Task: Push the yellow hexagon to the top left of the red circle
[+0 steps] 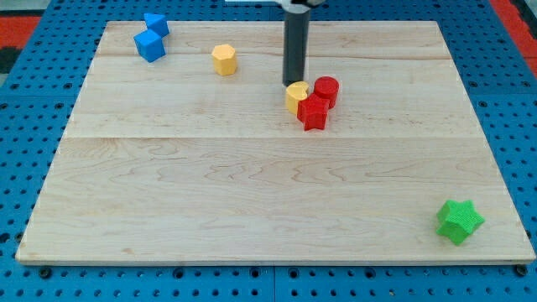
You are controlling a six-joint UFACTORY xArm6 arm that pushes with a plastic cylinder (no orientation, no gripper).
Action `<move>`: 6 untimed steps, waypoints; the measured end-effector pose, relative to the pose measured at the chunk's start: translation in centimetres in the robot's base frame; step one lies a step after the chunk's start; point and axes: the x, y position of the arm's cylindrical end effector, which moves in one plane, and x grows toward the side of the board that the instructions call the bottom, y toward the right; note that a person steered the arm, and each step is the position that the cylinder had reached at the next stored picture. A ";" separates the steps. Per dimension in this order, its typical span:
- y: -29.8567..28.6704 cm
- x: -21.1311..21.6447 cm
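My tip (293, 84) stood at the upper edge of a yellow block (295, 96) that touched the red circle (326, 89) and a red block (313, 112); its shape appeared heart-like, though partly hidden. The only yellow hexagon (224, 59) sat well apart toward the view's left. Two blue blocks (151, 38) occupied the counter's (252, 201) top-left corner, a green star (459, 221) the bottom right. No end effector jaws were fitted, only the rod. No writing was legible.

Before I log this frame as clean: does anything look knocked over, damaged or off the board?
Nothing stands out. All blocks sit flat on the wooden board. My tip touches a yellow block packed against the red circle and another red block.
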 end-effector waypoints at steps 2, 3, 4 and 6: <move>-4.2 -2.6; -7.4 -1.6; -15.7 -5.6; -10.1 -5.5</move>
